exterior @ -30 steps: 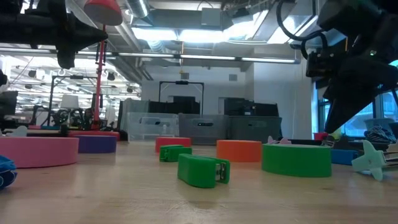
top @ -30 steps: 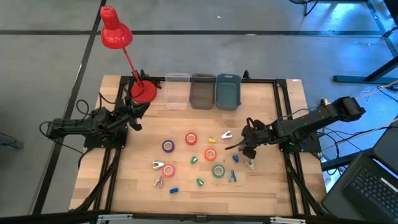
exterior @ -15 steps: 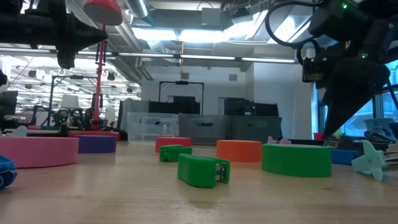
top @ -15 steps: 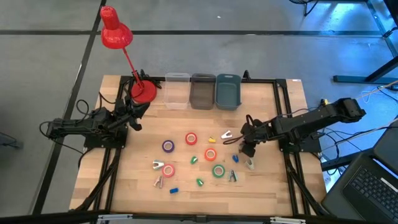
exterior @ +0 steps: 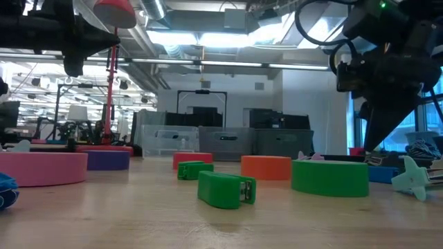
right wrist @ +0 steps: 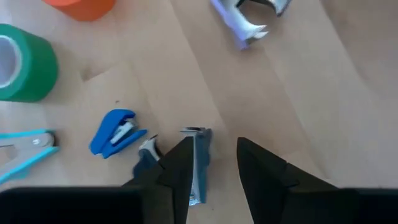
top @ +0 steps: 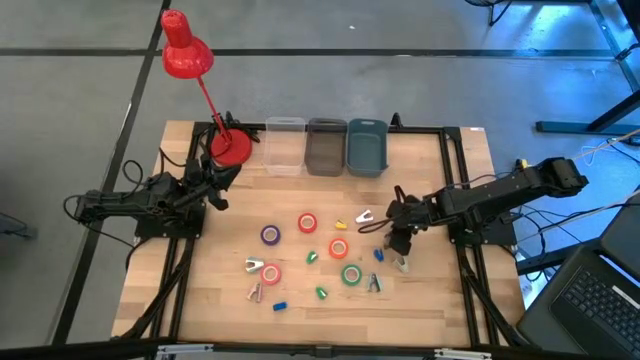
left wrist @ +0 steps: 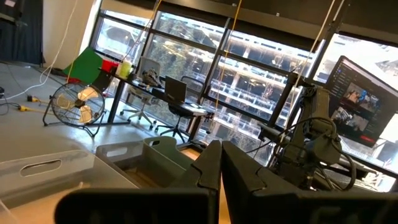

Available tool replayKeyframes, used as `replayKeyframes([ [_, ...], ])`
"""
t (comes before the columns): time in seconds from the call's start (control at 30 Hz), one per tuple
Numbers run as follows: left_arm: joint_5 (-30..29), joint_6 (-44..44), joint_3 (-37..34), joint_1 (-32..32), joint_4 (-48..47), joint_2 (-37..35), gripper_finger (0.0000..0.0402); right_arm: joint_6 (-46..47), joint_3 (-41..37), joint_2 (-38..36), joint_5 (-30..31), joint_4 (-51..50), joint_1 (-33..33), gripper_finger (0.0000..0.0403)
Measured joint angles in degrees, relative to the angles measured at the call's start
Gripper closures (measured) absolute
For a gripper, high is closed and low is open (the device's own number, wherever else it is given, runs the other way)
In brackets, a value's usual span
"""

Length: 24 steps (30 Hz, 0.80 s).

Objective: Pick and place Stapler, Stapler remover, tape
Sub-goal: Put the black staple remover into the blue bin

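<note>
1. The right pincer point(top: 393, 238) hangs over the right half of the desk point(top: 440, 290), its arm reaching in from the right edge.
2. In the right wrist view its two dark fingers point(right wrist: 180, 168) stand a little apart with nothing between them; bare wood shows in the gap.
3. Just beside those fingers lie a small blue stapler point(right wrist: 115, 132) and a grey-and-blue remover point(right wrist: 198, 163), which one finger partly hides.
4. Another remover point(right wrist: 249, 18), pale with grey claws, lies farther off on the wood.
5. The left pincer point(left wrist: 221, 171) is shut, its fingers pressed together; it waits at the left edge of the desk, raised and pointing out toward the room.
6. The tape rolls lie loose around the middle of the desk: a purple roll point(top: 270, 234), a red roll point(top: 307, 223), an orange roll point(top: 338, 248), a green roll point(top: 351, 274) and a pink roll point(top: 270, 273).
7. The green roll is the nearest of them to the right pincer, but clear of it.
8. Small staplers are scattered among the rolls; a green stapler point(exterior: 225, 188) shows closest in the low view, lying on its side.
9. Three bins point(top: 325, 146) stand side by side at the far edge: clear, grey and blue. Whether anything lies in them I cannot tell from above.
10. A red lamp point(top: 185, 55) stands at the far left corner.
</note>
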Motion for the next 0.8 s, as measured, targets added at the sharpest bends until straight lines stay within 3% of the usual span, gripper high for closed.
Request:
replayKeyframes([
  [0.33, 0.0, 0.0, 0.0, 0.0, 0.0, 0.0, 0.0396, -0.2, -0.1, 0.0, -0.5, -1.4, 0.0, 0.0276],
  [0.53, 0.0, 0.0, 0.0, 0.0, 0.0, 0.0, 0.04, 1.5, -3.3, 0.0, -2.5, 3.0, 0.0, 0.028],
  [0.67, 0.0, 0.0, 0.0, 0.0, 0.0, 0.0, 0.0399, 2.8, -3.7, 0.1, -2.6, 3.7, 0.0, 0.0311],
  [0.8, 0.0, 0.0, 0.0, 0.0, 0.0, 0.0, 0.0396, 2.8, -3.7, 0.1, -2.6, 4.9, 0.0, 0.0377],
])
